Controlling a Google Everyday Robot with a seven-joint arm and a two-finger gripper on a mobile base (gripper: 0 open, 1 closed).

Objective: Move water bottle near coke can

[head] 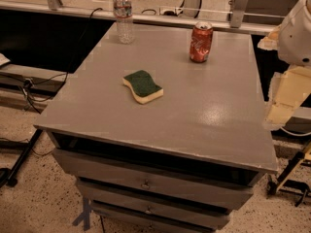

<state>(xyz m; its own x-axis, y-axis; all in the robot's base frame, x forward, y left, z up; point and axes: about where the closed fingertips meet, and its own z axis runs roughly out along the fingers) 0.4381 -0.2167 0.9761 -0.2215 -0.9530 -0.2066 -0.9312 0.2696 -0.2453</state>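
Observation:
The water bottle (123,14) is clear with a white cap and a red-and-white label. It stands upright at the far left corner of the grey cabinet top (204,106). The coke can (200,42) is red with a silver top and stands upright at the far right of the top, well apart from the bottle. My gripper (281,106) hangs at the right edge of the view, beside the cabinet's right side, below the white arm (296,30). It holds nothing that I can see and is far from both the bottle and the can.
A green-and-yellow sponge (142,87) lies mid-table, between bottle and can and nearer the camera. The cabinet has drawers (146,183) in front. A rail (160,17) runs behind the top. Cables (29,89) lie on the left, and a clamp stand (291,178) sits at the lower right.

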